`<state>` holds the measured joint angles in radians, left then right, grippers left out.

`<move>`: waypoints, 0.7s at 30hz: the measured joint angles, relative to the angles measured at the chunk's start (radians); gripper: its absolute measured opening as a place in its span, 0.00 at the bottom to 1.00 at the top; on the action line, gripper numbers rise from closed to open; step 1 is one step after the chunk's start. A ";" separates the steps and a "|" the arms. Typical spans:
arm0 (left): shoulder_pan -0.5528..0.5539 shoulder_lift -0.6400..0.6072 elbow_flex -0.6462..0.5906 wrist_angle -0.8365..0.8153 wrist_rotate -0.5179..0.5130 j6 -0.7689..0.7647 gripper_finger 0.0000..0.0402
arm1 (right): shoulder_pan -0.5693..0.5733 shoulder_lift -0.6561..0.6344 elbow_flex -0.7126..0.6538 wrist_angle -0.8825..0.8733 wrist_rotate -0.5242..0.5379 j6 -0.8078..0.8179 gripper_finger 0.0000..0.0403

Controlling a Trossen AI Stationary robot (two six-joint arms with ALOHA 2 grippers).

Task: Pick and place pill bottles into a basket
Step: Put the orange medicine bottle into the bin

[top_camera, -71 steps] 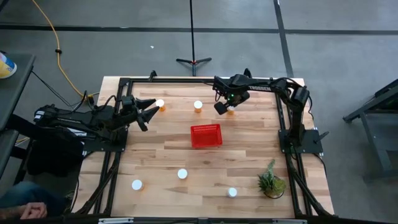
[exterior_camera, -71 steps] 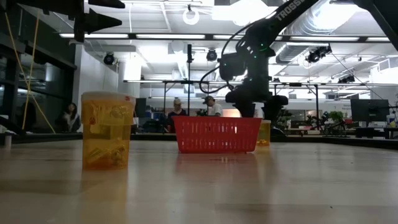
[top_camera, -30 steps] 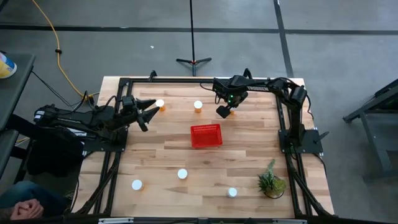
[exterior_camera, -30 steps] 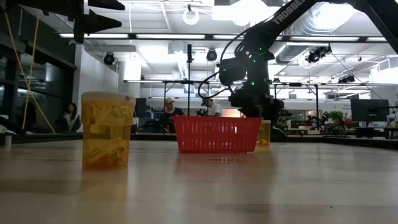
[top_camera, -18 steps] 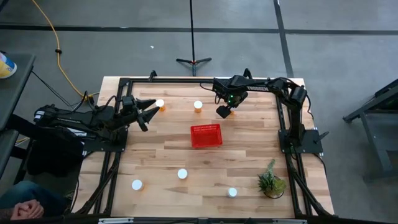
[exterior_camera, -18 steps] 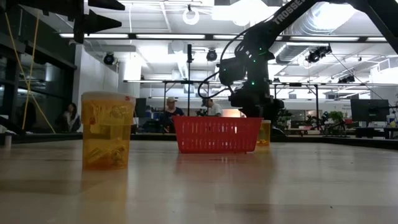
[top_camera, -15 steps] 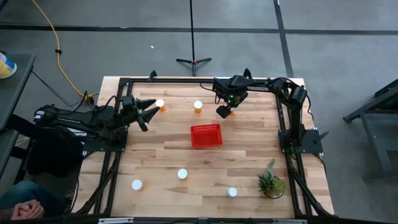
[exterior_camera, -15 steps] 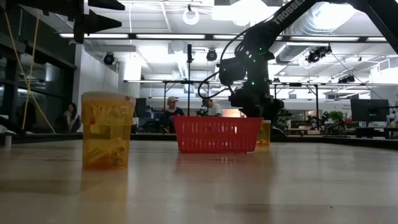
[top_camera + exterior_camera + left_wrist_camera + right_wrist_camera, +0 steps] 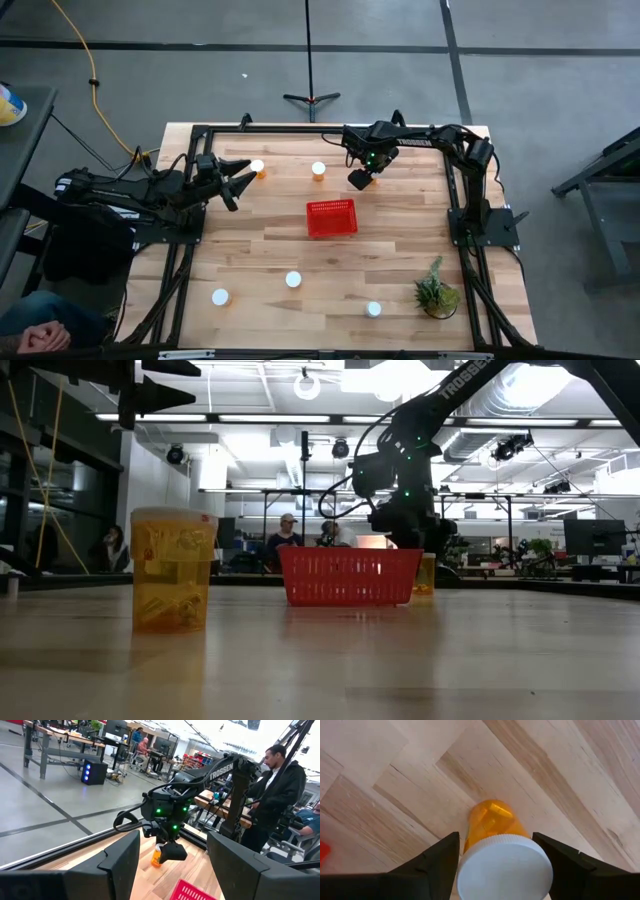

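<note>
Over by the table's far edge, the right gripper [image 9: 503, 865] straddles an upright pill bottle [image 9: 501, 852], fingers either side of its white cap; whether they grip it, I cannot tell. The left gripper [image 9: 243, 182] waits, jaws apart.

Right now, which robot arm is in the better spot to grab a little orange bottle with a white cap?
The right one. The right gripper already has its fingers on either side of an orange pill bottle with a white cap, beyond the red latticed plastic basket. The left gripper waits by the table's left edge, holding nothing.
</note>
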<state>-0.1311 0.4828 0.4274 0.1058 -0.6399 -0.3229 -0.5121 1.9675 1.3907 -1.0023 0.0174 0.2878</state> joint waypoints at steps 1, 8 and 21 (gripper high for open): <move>0.000 0.000 0.000 0.000 0.000 0.000 0.66 | 0.000 0.000 0.000 0.000 0.000 0.000 0.59; 0.000 0.000 0.000 0.000 0.000 0.000 0.66 | 0.000 0.000 0.000 -0.004 0.001 0.000 0.50; 0.000 0.000 0.000 -0.002 0.000 0.000 0.66 | 0.000 0.000 0.000 -0.024 0.002 0.002 0.53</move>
<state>-0.1310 0.4831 0.4274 0.1041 -0.6399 -0.3229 -0.5121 1.9675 1.3910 -1.0263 0.0193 0.2897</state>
